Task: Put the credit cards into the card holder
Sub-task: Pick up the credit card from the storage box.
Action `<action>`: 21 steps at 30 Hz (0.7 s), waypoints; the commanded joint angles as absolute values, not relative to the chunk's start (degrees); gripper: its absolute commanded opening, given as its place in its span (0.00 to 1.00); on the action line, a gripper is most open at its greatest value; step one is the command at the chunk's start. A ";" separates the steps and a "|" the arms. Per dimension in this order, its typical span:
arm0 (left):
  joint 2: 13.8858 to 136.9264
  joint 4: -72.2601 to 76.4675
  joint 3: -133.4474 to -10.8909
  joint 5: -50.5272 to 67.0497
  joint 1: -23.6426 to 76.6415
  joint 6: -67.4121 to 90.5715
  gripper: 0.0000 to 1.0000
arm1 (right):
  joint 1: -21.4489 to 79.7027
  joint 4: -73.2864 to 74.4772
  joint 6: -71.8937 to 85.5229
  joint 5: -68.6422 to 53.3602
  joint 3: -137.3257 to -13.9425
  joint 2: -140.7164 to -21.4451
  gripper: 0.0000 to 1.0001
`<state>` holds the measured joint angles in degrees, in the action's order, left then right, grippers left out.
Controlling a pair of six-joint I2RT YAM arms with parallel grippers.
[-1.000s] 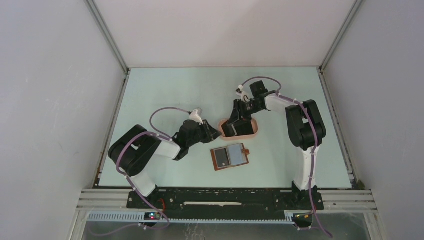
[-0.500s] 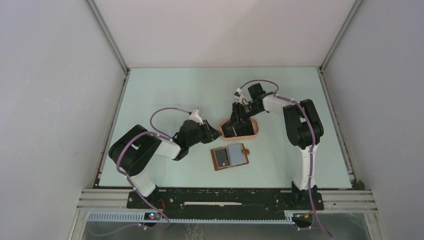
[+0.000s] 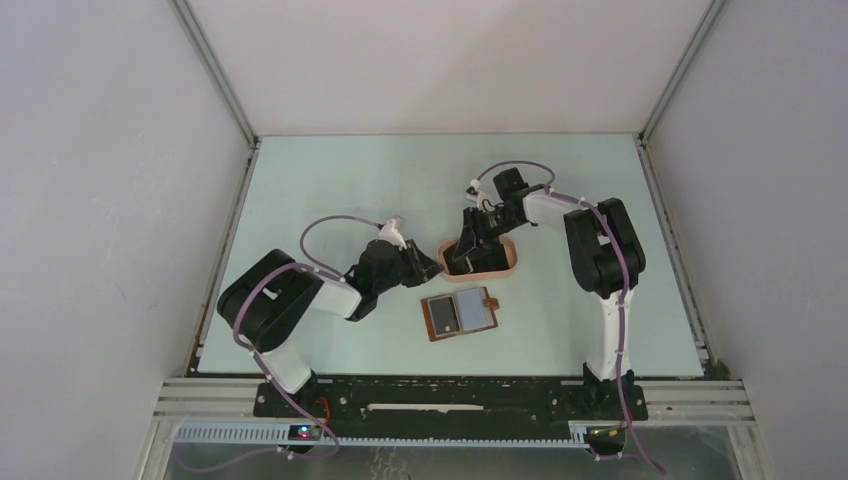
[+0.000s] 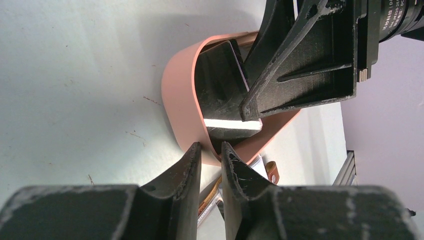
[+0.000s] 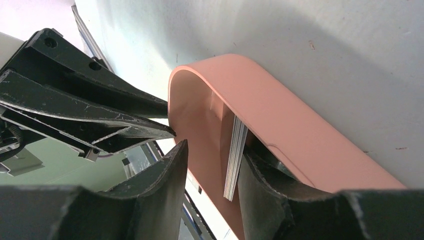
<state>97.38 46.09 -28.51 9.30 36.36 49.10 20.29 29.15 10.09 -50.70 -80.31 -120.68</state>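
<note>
The worktop is seen whole only from above, where the left arm and right arm are both bent inward to the tray near its middle. The tray is met from two sides, judged so that it is steadied at one end while it is emptied from the other. The holder is laid open and flat just in front of the tray, pockets up, apparently so that cards can be slid in. Only its snap tab and strips of the rest are caught in the left wrist view. The cards are stood on edge inside the tray, leaned toward its wall, a detail hidden from above by the right arm. The right fingers are parted astride the stack, one touching it and the other apart, so nothing is gripped yet. The left fingers are nearly closed and appear clamped on the tray's end wall, which is shown best in the left wrist view.
</note>
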 commanded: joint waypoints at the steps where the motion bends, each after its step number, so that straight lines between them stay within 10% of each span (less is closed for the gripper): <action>1: 97.50 47.55 -29.28 10.41 36.65 49.17 0.25 | 19.24 29.87 8.79 -50.68 -82.11 -119.60 0.49; 21: 97.52 47.55 -29.01 10.34 36.65 49.17 0.25 | 16.17 30.01 8.78 -52.45 -81.48 -117.97 0.44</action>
